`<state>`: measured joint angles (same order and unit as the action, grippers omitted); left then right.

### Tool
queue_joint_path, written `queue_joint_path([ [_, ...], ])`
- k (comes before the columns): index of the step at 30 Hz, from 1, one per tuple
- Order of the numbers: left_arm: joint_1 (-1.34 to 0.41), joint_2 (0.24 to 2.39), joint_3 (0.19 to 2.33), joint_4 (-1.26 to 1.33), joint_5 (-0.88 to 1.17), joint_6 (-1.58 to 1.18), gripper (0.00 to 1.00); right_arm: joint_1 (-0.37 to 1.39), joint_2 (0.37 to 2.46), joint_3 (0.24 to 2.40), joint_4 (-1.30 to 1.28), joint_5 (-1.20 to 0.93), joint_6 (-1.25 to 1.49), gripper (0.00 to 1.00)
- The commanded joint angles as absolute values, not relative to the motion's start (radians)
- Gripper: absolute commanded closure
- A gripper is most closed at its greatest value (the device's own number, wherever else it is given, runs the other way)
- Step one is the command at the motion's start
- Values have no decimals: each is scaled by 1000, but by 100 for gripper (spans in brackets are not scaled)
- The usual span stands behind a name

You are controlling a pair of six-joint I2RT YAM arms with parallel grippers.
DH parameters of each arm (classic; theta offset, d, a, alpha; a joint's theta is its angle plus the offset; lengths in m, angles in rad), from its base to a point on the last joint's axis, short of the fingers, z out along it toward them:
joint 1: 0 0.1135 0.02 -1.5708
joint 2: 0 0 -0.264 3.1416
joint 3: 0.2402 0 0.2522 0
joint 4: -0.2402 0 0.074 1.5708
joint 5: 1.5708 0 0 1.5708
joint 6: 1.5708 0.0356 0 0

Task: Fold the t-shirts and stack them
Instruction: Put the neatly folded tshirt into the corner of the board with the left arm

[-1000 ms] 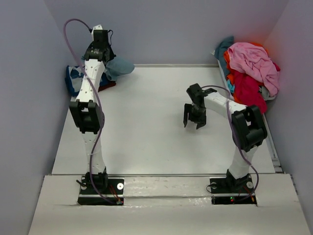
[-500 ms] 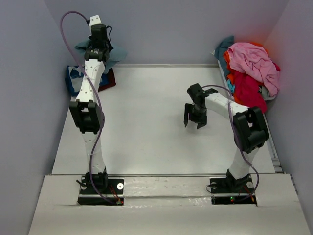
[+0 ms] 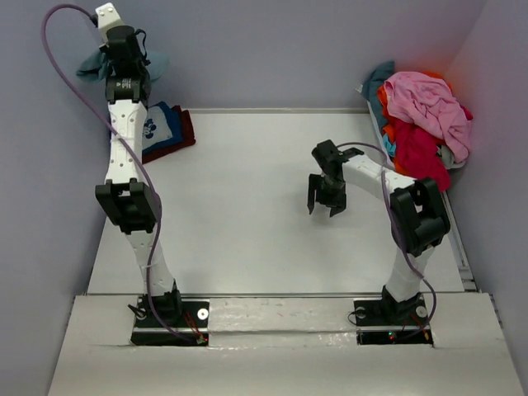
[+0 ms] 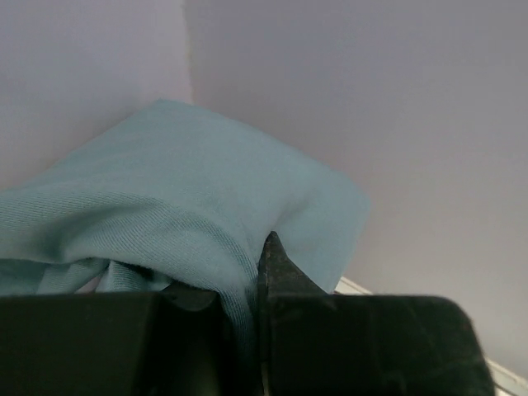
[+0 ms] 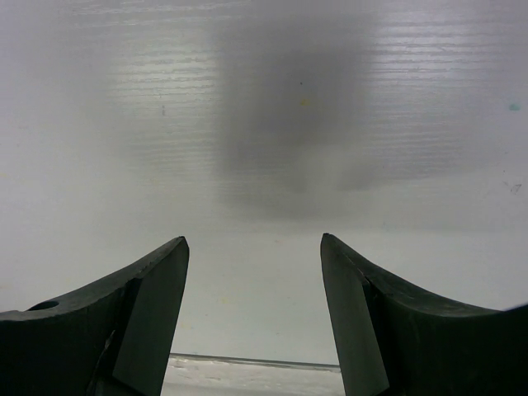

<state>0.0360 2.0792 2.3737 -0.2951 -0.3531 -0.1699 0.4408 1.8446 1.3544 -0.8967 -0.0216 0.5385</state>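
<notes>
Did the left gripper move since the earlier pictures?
Yes. The left gripper, shut on the blue shirt, moved left and farther back, beyond the folded stack.

Soft slate-blue cloth t-shirt (image 4: 206,190), bunched and clamped in the black left gripper (image 4: 241,285), before a pale lavender wall corner (image 4: 186,49).

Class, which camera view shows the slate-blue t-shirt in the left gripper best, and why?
The left wrist view: the slate-blue t-shirt is large and close, pinched in the left gripper. The top external view shows it only as a small bunch partly hidden behind that gripper. The right wrist view shows none of it, only table.
</notes>
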Motion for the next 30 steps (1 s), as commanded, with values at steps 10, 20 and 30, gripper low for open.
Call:
queue_joint_path([
  [10, 137, 2100, 2390, -173, -226, -216, 95, 459, 1910, 1443, -948, -5, 522, 29],
  [20, 156, 2232, 2362, -201, -187, -274, 95, 459, 1968, 1489, -965, -9, 511, 29],
  [30, 176, 2166, 2379, -183, -212, -235, 95, 459, 1999, 1529, -974, -17, 505, 29],
])
